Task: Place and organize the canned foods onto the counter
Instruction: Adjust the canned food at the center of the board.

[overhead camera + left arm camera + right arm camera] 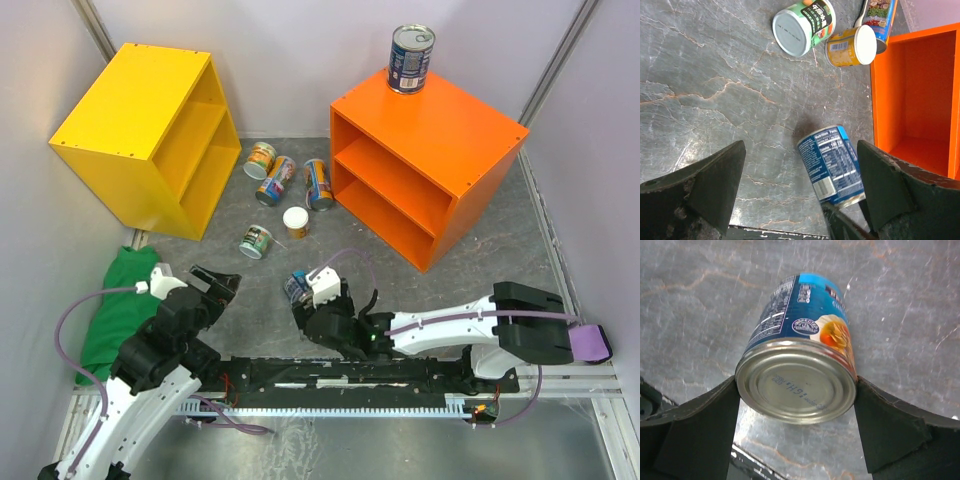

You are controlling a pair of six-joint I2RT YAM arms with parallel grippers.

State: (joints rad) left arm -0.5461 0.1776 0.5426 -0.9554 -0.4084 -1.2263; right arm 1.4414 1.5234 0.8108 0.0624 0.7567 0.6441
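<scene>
My right gripper is shut on a wide blue-labelled tin, its silver end facing the camera and both pads pressed to its sides. From above, that tin is in front of the right gripper, near the table's middle. My left gripper stands open to the left of it, holding nothing; in its own view the tin lies near its right finger. A second blue tin stands upright on the orange counter. Several canned foods lie between the cabinets.
A yellow cabinet stands at the back left. A green cloth lies by the left arm. In the left wrist view, a green can and a yellow white-lidded can lie beside the counter's open front. Walls close in behind.
</scene>
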